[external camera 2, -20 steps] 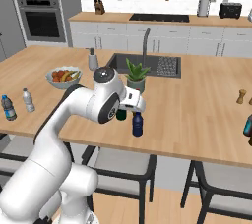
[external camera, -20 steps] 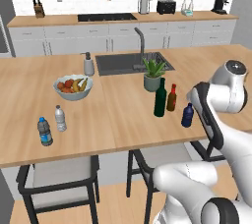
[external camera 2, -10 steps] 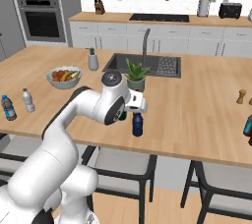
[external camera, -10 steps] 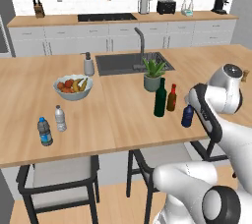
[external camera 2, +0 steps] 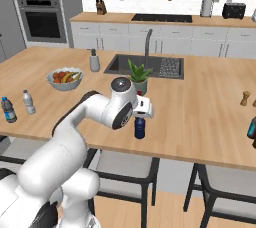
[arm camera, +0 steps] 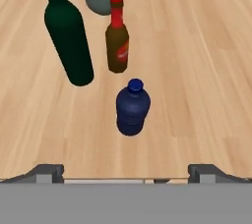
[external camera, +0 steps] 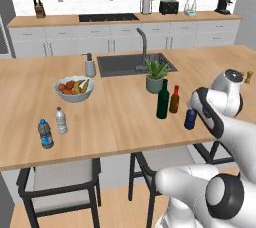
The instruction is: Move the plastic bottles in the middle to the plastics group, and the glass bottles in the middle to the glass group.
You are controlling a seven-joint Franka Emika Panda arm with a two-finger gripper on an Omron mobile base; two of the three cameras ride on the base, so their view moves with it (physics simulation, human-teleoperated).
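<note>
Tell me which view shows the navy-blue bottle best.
The hand view: the navy-blue bottle stands centred and unobstructed on the wood counter, cap to base. In the left base view it is small, with the arm right beside it. In the right base view the arm covers its top.

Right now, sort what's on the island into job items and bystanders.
Job: navy-blue bottle, dark green bottle, amber bottle, two clear water bottles, open gripper.
Bystanders: fruit bowl, potted plant, soap dispenser, pepper mill.
</note>
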